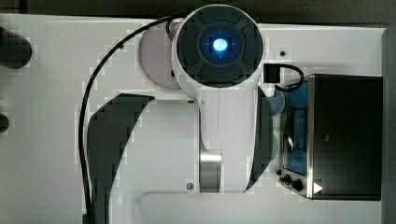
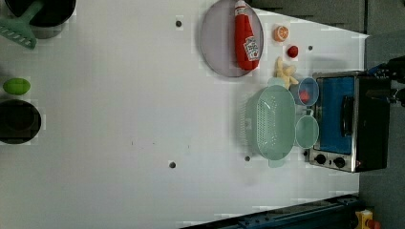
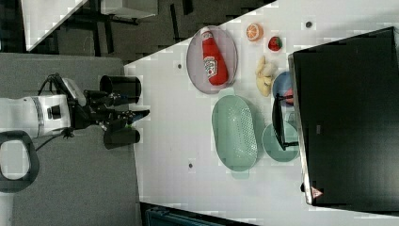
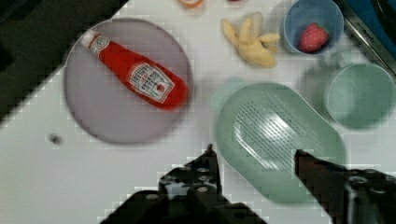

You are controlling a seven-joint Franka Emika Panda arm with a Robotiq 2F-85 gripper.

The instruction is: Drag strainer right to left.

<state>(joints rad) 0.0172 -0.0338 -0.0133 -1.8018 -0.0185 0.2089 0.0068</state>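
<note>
Arm's moving way up over the work area rn. In the right view it reaches in from the right view's left, white forearm level, black tool (image 3: 136, 113) pointing toward the tabletop (image 3: 188, 136) edge, well apart from everything on it. In the top view the arm's big white body w/ the blue light covers most of the scene. In the wrist view the tool (image 4: 254, 156) looks down on the items, fingers (image 4: 208, 161) spread apart w/ nothing between them, not touching anything.

The strainer (image 2: 271, 122) is a pale mint-green oval, perforated bottom, wide rim, small tabs at both ends, sitting upright w/ the open side up and nothing inside as far as I can see. In the left view it's toward the left view's right, just beside the toaster oven (image 2: 351, 121). Between the two sits a round mint-green cup (image 2: 306, 131) and a blue cup (image 2: 308, 90) w/ a strawberry in it. The strainer looks about touching the mint cup, can't tell for sure.

Near one end of the strainer there's a grey-lilac plate (image 2: 217, 38) w/ a ketchup bottle (image 2: 246, 36) lying on it, and a peeled banana (image 2: 285, 71) close by.
</note>
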